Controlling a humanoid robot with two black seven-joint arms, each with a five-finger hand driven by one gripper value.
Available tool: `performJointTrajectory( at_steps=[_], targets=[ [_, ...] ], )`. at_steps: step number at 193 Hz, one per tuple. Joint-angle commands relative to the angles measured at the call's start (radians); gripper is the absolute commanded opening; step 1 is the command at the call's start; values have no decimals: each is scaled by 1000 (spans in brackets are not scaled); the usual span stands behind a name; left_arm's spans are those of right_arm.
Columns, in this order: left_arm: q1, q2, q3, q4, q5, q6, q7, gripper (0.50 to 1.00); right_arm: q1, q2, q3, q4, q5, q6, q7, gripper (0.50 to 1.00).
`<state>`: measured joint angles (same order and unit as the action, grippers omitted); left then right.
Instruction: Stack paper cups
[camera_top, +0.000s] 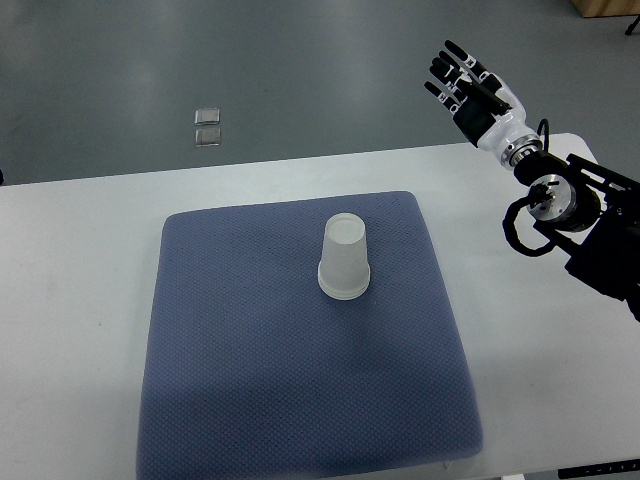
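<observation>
We judge the stacking to be done, or very nearly so; a single inverted stack of paper cups (345, 260) stands rim-down near the middle of the blue-grey mat (250, 400), and we see no other loose cup anywhere on the mat or the table (70, 300); how many cups make up the stack we cannot tell, though a doubled edge at the rim suggests more than one; if that reading is right, nothing is left but for the arm to clear away.

Our right hand (468, 82) hangs in the air beyond the far right corner of the mat, well apart from the cups; its fingers (447, 72) are extended and only slightly curved, spread loosely, and it holds nothing; the left arm does not show at all.

The cups are white, with a faintly translucent look; the shape is a tapered cone frustum, narrow flat base upward, the rolled rim wider and resting on the mat; the wall looks smooth and thin, so we expect it to be light and easily tipped. The mat is a soft, padded square with rounded corners and a fine dimpled weave; it should give a little grip under the rim. The table is plain, matte white and hard. The hand has black finger segments on a white glossy palm shell, joined to a black wrist with exposed cable. On the grey floor beyond the table lie two small, clear square objects (208, 127); what they are we cannot tell.
</observation>
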<state>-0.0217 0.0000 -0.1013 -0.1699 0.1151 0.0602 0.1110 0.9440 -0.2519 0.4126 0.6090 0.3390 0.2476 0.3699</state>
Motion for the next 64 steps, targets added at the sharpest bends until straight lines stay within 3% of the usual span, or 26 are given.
performJointTrajectory(
  at_steps=[1, 64],
  targets=[
    [-1, 0, 0, 0, 0, 0, 3, 1000, -5, 0, 0, 0, 0, -1, 0, 913],
    [-4, 0, 0, 4, 0, 3, 1, 1000, -11, -1, 2, -2, 0, -1, 1, 913]
  ],
)
